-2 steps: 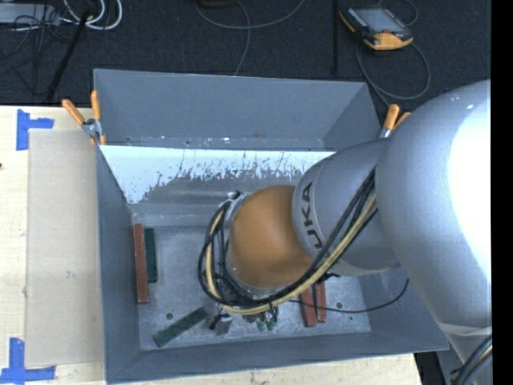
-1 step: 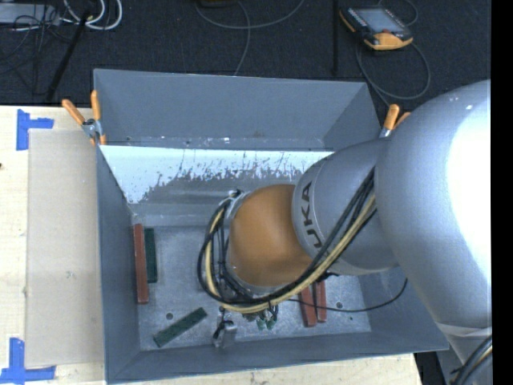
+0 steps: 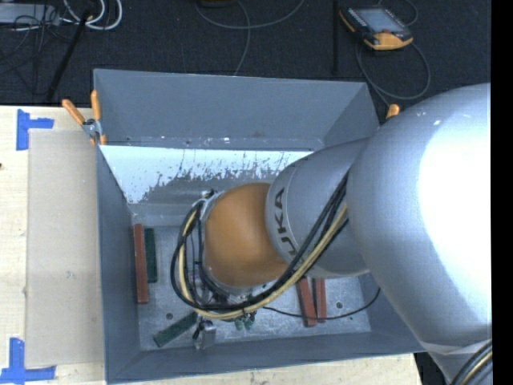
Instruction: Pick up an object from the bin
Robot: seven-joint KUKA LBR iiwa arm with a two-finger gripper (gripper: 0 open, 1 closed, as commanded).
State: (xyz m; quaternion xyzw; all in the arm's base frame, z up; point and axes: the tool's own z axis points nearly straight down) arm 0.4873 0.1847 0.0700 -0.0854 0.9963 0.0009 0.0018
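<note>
A dark green strip [image 3: 175, 330] lies flat on the bin floor near the front left corner, tilted so that its right end is higher in the view. That end lies just beside the end effector [image 3: 207, 329], which is low over the front of the floor, left of centre. The strip is the thing nearest to it. Whether they touch cannot be told. Whether the end effector is released or clenched cannot be told either, because the wrist above it hides most of it. A small grey piece [image 3: 202, 340] shows just below it; it may be part of the robot or a loose thing.

The orange cover [image 3: 236, 239] sits directly above, with dark and yellow cables [image 3: 186, 255] looping round its left side and under it.

Along the left wall lies a long brown stick [image 3: 140, 265]. A shorter green bar [image 3: 151, 257] lies just beside it on its right, and both run front to back. Two red sticks [image 3: 311, 301] lie side by side near the front right, partly under the arm [image 3: 433, 215], well apart from the strip.

The silver arm comes in from the right and covers much of the right half of the bin [image 3: 240, 111].
</note>
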